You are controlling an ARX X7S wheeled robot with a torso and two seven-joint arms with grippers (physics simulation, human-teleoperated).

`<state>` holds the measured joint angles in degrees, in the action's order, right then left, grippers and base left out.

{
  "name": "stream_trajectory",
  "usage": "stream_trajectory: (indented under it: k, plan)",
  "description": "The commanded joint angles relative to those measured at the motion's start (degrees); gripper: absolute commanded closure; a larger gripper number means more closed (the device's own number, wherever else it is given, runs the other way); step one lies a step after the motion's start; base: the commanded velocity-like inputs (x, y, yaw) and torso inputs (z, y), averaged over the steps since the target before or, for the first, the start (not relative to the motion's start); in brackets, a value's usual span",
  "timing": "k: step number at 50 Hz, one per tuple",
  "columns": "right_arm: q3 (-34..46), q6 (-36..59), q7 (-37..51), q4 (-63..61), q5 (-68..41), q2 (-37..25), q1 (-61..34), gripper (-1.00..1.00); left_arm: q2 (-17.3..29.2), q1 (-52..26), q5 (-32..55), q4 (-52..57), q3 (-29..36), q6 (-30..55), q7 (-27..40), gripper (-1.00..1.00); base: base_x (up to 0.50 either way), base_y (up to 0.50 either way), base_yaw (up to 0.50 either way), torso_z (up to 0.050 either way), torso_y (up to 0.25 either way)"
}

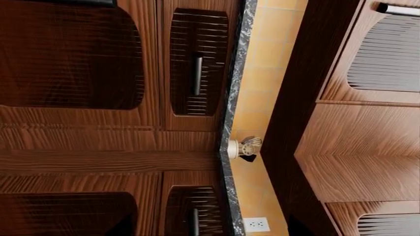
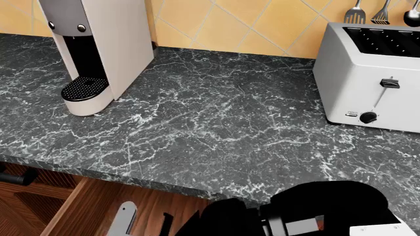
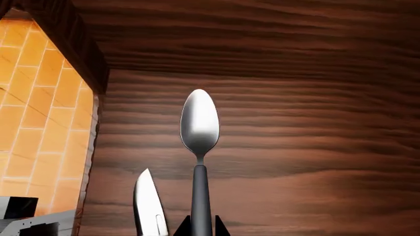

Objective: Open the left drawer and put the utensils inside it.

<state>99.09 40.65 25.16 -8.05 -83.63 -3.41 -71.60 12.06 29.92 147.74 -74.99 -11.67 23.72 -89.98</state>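
Your right end effector (image 3: 200, 231) grips the spoon (image 3: 198, 123) above the open left drawer (image 2: 85, 206), knife (image 3: 148, 206) already inside; left end effector unseen.

Black white-veined marble counter (image 2: 217, 123), silver spoon (image 3: 199, 123), reddish-brown drawer (image 2: 85, 206).

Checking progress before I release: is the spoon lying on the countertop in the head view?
No. The countertop carries only the coffee machine and toaster.
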Motion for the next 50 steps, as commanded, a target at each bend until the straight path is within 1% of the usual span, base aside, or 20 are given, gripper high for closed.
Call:
stream_trajectory:
  k: [1, 11, 24, 25, 46, 48, 50]
  plan:
    - [0.95, -1.07, -3.31, 2.74, 2.55, 0.16, 2.43, 1.00, -0.01, 0.01, -0.79, 0.00, -0.83, 0.28, 0.00, -1.00, 0.00, 0.00, 0.00, 0.000, 0.000]
    - [1.70, -1.15, -4.81, 5.16, 3.54, 0.50, 3.88, 1.00, -0.07, 0.01, -0.86, 0.00, -0.80, 0.18, 0.00, -1.00, 0.00, 0.00, 0.00, 0.000, 0.000]
    - [1.28, -1.04, -6.14, 6.16, 3.70, 0.69, 4.36, 1.00, 0.07, 0.00, 0.91, 0.00, 1.03, -0.13, 0.00, -1.00, 0.00, 0.00, 0.00, 0.000, 0.000]
    - [1.32, -0.97, -6.17, 5.82, 3.89, 0.66, 4.19, -1.00, 0.08, 0.03, 0.65, 0.00, 0.73, -0.10, 0.00, -1.00, 0.00, 0.00, 0.00, 0.000, 0.000]
    - [-0.11, -0.23, -5.01, 3.60, 3.28, -0.06, 3.16, -1.00, -0.08, -0.14, -0.74, 0.00, -0.38, -0.11, 0.00, -1.00, 0.00, 0.00, 0.00, 0.000, 0.000]
    - [-0.36, 0.06, -4.11, 2.51, 2.90, -0.29, 2.85, -1.00, -0.07, -0.13, -0.74, 0.00, -0.37, -0.10, 0.00, -1.00, 0.00, 0.00, 0.00, 0.000, 0.000]
    - [-2.12, 0.80, -0.49, -1.16, 0.07, -1.31, 1.56, -1.00, -0.05, -0.18, -0.75, 0.00, -0.34, -0.15, 0.00, -1.00, 0.00, 0.00, 0.00, 0.000, 0.000]
